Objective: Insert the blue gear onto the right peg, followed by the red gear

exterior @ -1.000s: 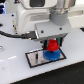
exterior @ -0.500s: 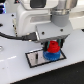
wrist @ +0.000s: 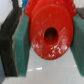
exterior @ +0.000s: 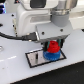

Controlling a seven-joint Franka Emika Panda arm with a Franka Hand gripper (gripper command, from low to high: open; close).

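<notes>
The small bright red round plastic gear (exterior: pixel 53 47) is held tight in the robot's hand (exterior: pixel 52 46), 1 green pad (wrist: pixel 21 47) pressing on each side. It sits right above the flat bright blue toothed plastic gear (exterior: pixel 51 55), which already lies near the right edge of the grey black-framed plate (exterior: pixel 35 59) on the white surface (exterior: pixel 15 72). The right peg is hidden. This looks like step 2. Next, the hand should probably lower the red gear straight down and let go.

Bright red gear (exterior: pixel 52 47) glossy with pale highlights and a dark centre hole, over bright blue gear (exterior: pixel 50 55), on grey black-framed plate (exterior: pixel 35 59), white table (exterior: pixel 15 70), white-and-grey hand (exterior: pixel 51 44) with greenish-teal pads (wrist: pixel 21 47).
</notes>
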